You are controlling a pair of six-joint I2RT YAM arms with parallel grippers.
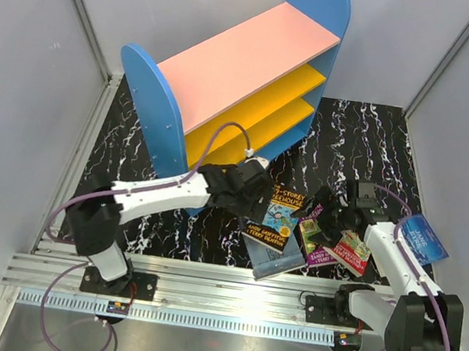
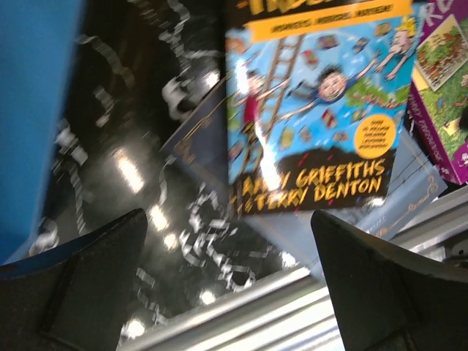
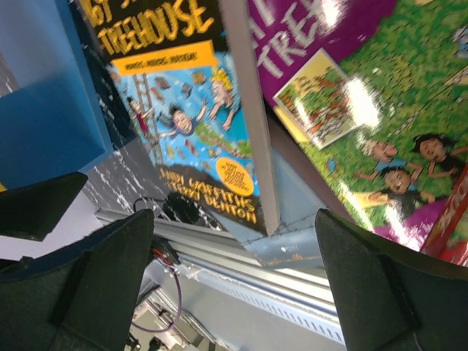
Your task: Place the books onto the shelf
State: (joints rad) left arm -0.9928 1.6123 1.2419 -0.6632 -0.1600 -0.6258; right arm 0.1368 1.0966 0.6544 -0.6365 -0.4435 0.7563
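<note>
All the books are down on the counter [image 1: 378, 134], none on the shelf [image 1: 242, 55] yet. So by my read, this job is right at the start.

Top of the heap, near centre: the teal Treehouse paperback [image 1: 275, 209], face up and lying across the grey-blue book [image 1: 282, 261]. That lower book's near corner reaches the metal rail [image 1: 229, 283]. Just to the right, the purple cover [image 1: 319, 239] and the red one [image 1: 352, 252] overlap. The dark blue book [image 1: 423, 239] sits apart at far right. It's a loose, overlapping pile, so I'd expect them to come off one at a time, top book first.

The left end effector [image 1: 245, 190] hovers just left of the teal cover, between it and the shelf's near blue end panel. Its jaws are spread wide with nothing in them. From its wrist camera the teal cover sits right of the middle of the gap between the fingers [image 2: 88, 285], but it still looks bound for that book. That's sensible, since nothing pins it down.

The right end effector [image 1: 342, 209] hangs over the purple and red covers, equally wide and empty.

The shelf stands angled at the back, its yellow boards open toward the pile, which should make for a short carry.
</note>
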